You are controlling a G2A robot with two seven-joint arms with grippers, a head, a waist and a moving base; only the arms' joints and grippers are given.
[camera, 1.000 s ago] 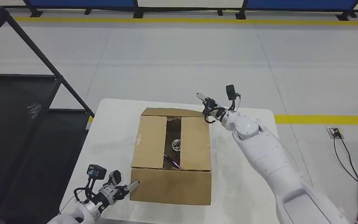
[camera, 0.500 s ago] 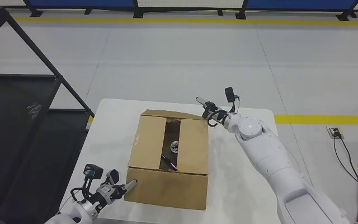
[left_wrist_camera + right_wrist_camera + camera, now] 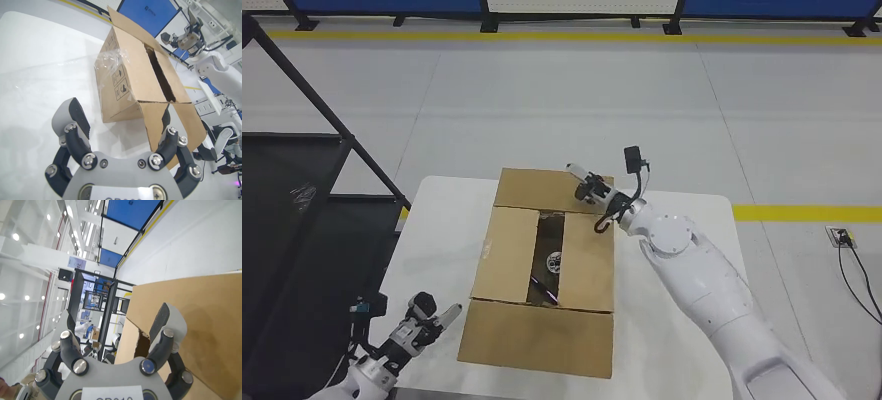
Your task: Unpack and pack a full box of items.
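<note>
One cardboard box (image 3: 504,262) stands at the middle of the white counter (image 3: 672,320), long axis running 12 to 6 o'clock.

Four top flaps:
- The two long flaps, at 9 o'clock (image 3: 504,250) and 3 o'clock (image 3: 589,262), lie nearly shut over the top with a dark slot (image 3: 550,240) between them.
- The far flap (image 3: 537,187), at 12 o'clock, is folded outward and lies about level.
- The near flap (image 3: 537,340), at 6 o'clock, is folded outward and slopes down toward the counter's edge.

Two items show through the slot: a round pale item (image 3: 558,260) and, toward 6 o'clock from it, a thin dark stick (image 3: 545,288). What either is cannot be told.

One shred of clear tape (image 3: 111,58) clings to the box's 9 o'clock side wall, above printed handling symbols.

Left jaws: low over the counter at 7 o'clock, just beside the near flap's 9 o'clock corner. They are spread wide and hold nothing. Whether one touches the flap's edge cannot be told.

Right jaws: between 12 and 1 o'clock, above the far flap's 3 o'clock end. They are spread wide and hold nothing. One lies over the cardboard; contact cannot be told.
</note>
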